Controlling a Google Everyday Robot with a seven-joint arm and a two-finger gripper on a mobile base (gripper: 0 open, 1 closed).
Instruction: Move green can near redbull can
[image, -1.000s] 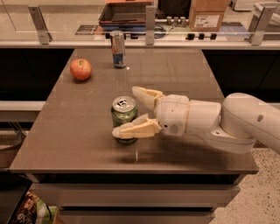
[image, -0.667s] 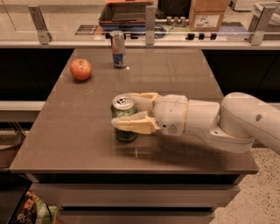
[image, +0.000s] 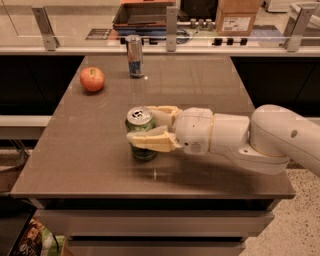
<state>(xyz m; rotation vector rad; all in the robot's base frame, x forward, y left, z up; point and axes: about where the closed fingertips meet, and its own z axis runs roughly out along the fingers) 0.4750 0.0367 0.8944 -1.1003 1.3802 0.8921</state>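
The green can (image: 141, 131) stands upright near the middle of the brown table (image: 90, 160), silver top showing. My gripper (image: 143, 125) reaches in from the right and its two pale fingers are closed around the can's body, one in front and one behind. The redbull can (image: 134, 55), slim and blue-silver, stands upright near the table's far edge, well beyond the green can.
A red apple (image: 92, 79) lies at the far left of the table. A glass rail with metal posts (image: 171, 22) runs behind the far edge. My white arm (image: 260, 140) covers the table's right side.
The fingers were spread on either side of the green can and have closed onto it. The can stays in the same place.
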